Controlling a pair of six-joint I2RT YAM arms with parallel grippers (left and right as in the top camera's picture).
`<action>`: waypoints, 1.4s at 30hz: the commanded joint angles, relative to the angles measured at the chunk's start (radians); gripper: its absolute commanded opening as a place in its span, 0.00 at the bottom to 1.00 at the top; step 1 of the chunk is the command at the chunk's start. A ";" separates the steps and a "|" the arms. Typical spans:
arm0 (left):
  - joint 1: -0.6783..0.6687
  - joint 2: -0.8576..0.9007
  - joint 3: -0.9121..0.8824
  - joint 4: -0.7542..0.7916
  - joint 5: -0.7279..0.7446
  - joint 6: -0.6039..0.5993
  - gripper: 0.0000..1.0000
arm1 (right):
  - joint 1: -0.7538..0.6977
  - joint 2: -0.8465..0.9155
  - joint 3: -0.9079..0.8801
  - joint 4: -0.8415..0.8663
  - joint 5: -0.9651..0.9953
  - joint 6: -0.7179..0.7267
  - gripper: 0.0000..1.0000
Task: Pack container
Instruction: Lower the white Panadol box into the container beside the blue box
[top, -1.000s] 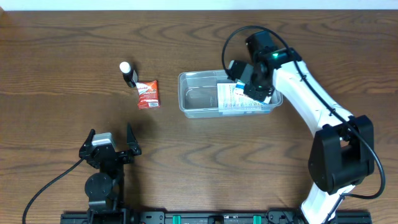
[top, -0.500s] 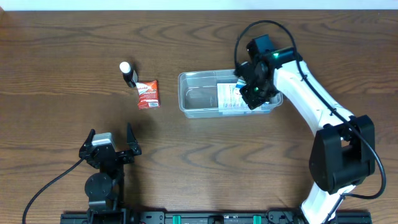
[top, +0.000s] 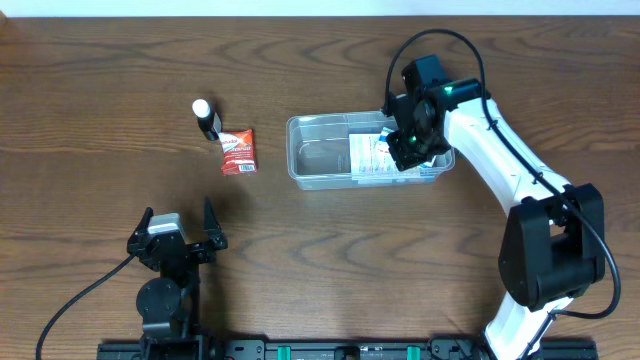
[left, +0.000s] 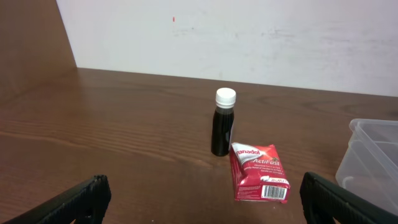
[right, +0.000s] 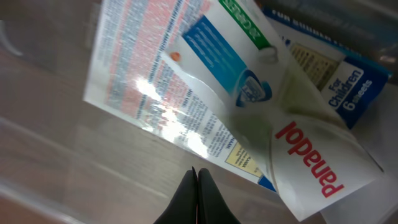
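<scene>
Medicine boxes lie in the clear round-cornered plastic container (top: 318, 160).

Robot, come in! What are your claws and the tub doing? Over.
Left gripper open, empty. Right gripper shut, empty, above container. Medicine boxes inside; bottle, red packet outside.

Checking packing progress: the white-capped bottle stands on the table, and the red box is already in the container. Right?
No. The overhead view shows the red box lying on the table beside the bottle, outside the container. The bottle does stand on the table.
</scene>
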 joint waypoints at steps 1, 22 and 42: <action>-0.004 -0.006 -0.030 -0.020 -0.005 0.018 0.98 | -0.004 0.003 -0.032 0.014 0.046 0.018 0.01; -0.004 -0.006 -0.030 -0.020 -0.005 0.018 0.98 | -0.005 0.061 -0.045 0.066 0.124 0.001 0.01; -0.004 -0.006 -0.030 -0.020 -0.005 0.018 0.98 | -0.003 0.087 -0.008 0.099 0.288 -0.039 0.01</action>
